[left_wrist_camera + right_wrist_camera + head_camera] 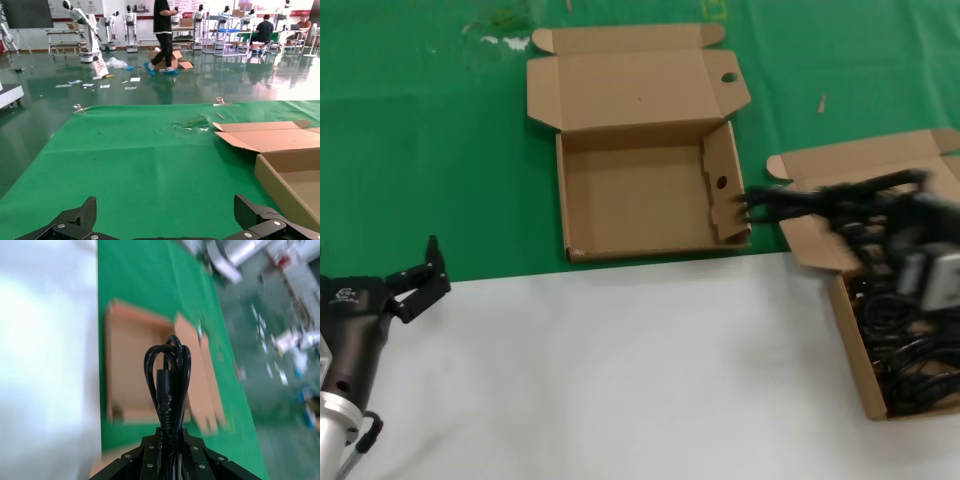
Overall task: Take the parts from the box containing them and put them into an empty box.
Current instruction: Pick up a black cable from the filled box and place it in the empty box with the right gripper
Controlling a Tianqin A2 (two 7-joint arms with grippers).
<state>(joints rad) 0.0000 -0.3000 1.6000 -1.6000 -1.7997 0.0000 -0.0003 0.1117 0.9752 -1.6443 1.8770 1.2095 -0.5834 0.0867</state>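
Left gripper [165, 220] jaws apart; empty box [280, 165] beside.

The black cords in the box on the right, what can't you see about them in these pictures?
- How many cords remain: head view, tangled together, the picture's edge cuts off their box.
- Right gripper: head view, smeared by motion; its jaws are clamped on one cord in the right wrist view, hiding the cord's tied middle.
- Left gripper: open, idle near the white table's edge.

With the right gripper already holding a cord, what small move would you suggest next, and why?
Probably carry it on toward the robot's left. The right gripper is shut on a coiled black power cord above the full brown carton's lid, short of the empty brown cardboard box with round holes. The left gripper waits open.
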